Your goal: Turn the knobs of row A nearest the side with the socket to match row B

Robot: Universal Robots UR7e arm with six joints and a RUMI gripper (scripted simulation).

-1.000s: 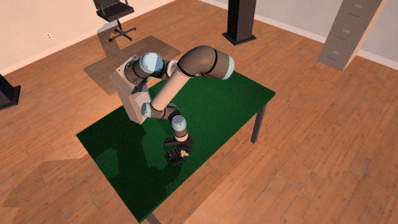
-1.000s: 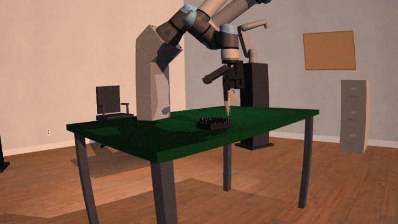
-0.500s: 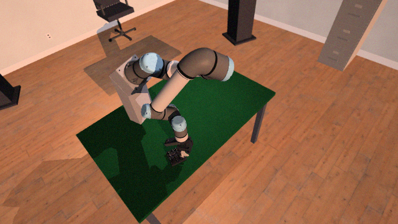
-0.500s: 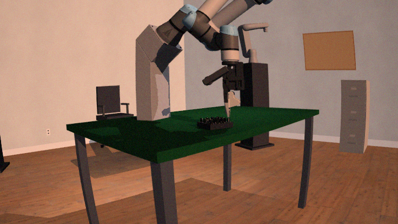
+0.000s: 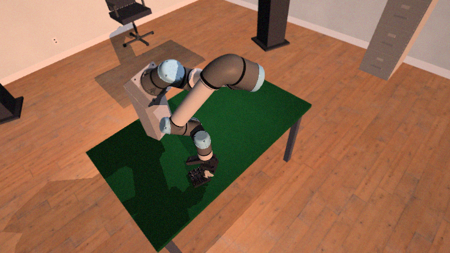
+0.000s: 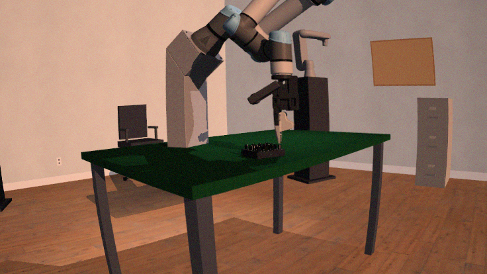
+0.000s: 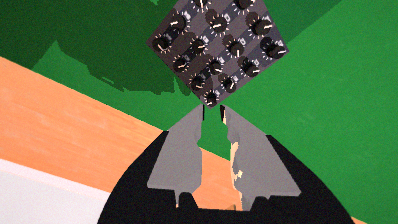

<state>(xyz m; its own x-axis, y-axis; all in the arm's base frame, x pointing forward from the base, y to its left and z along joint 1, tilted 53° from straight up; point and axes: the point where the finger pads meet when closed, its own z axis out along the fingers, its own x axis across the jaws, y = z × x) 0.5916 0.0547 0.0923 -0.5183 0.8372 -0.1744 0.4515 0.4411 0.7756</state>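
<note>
The dark knob box (image 5: 201,182) (image 6: 261,154) (image 7: 218,46) lies on the green table. In the wrist view it stands cornerwise, its upper part cut off, with several black knobs with white pointers and tick marks. The nearest corner knob (image 7: 211,98) is just beyond the fingertips. The socket and row letters cannot be made out, so I cannot tell which row is A. My gripper (image 6: 280,141) (image 7: 212,105) points down and is open by a narrow gap, with nothing between the tips. It is close above the box's edge in the exterior view, touching no knob that I can see.
The green table (image 5: 245,116) (image 6: 143,177) has its long edge near the box, with wood floor beyond. The arm's pedestal (image 5: 147,116) (image 6: 175,108) stands at the table's far side. A dark column (image 6: 316,136), a chair and a filing cabinet stand away from the table.
</note>
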